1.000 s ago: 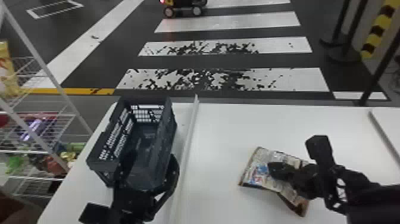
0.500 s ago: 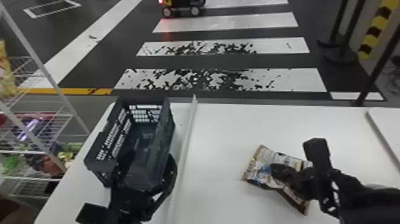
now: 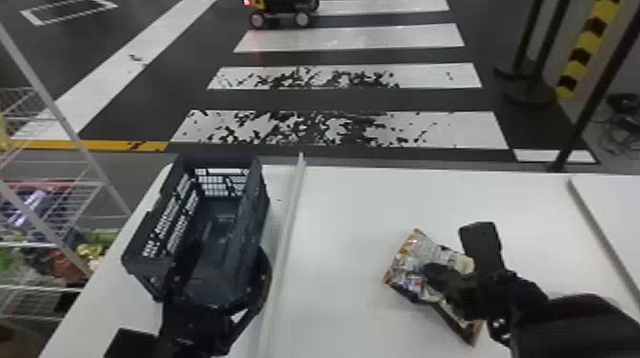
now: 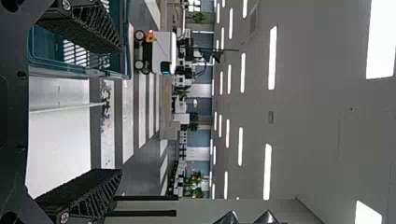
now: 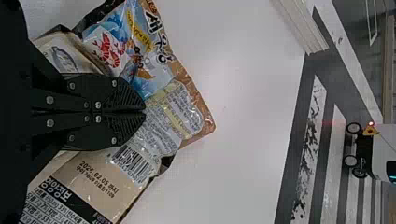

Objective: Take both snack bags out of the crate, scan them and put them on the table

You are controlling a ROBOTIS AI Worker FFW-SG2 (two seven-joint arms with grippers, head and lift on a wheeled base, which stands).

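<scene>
And the right gripper [image 3: 431, 272] is closed, fingers together, right over the crumpled snack bag [image 3: 409, 259] on the white table [image 3: 352, 219]; whether any wrapper is pinched between the tips, I can't quite tell. A barcode [image 5: 133, 163] shows beside those fingers in the wrist view. Over on the left, the left gripper [image 3: 218, 269] stands wide open at the near end of the dark crate [image 3: 255, 209], beside the pale divider strip [image 3: 288, 228].
</scene>
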